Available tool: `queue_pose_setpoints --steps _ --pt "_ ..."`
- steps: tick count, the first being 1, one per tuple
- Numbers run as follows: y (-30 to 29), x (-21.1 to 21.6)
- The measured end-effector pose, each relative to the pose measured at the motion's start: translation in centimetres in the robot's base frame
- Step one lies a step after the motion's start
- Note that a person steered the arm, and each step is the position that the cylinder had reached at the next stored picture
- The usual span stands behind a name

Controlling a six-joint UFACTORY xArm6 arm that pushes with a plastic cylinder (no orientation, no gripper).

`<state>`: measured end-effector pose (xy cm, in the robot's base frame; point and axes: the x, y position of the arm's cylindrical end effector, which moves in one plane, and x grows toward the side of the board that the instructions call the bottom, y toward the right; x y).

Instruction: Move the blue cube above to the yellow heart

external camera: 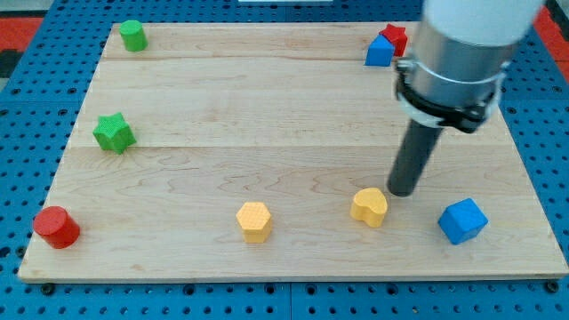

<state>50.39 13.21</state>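
- The arm comes in from the view's top right: a broad pale cylinder with a black collar, from which the dark rod runs down and slightly to the view's left.
- My tip rests on the bench in its lower right part, just above and to the right of the yellow heart, very near it; whether the two touch I cannot tell.
- There is no hand on this arm, only the straight rod, so nothing is apart, together or clamped on anything.
- The blue cube sits near the bench's bottom right corner, to the right of the yellow heart and a little lower, with bare wood between them. It is turned so that one corner faces the bottom edge.
- My tip stands between the heart and the cube in the left-right sense, but higher up the bench than both, and apart from the cube.
- A yellow hexagonal block lies near the bottom edge, left of the heart and well apart from it.
- A red cylinder stands at the bottom left corner.
- A green star lies near the left edge, about halfway up.
- A green cylinder stands at the top left corner.
- Near the top right corner a second blue block and a red block sit touching each other, beside the arm's body; their shapes are hard to make out.
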Motion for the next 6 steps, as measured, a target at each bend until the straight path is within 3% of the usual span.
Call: queue_pose_setpoints --steps 1,2,3,4,5,6 --pt "7.2 -5.6" --pt "15.3 -4.7" --pt "17.1 5.4" --pt "12.6 11.4" --pt "9.1 5.3" --pt "4.3 4.5"
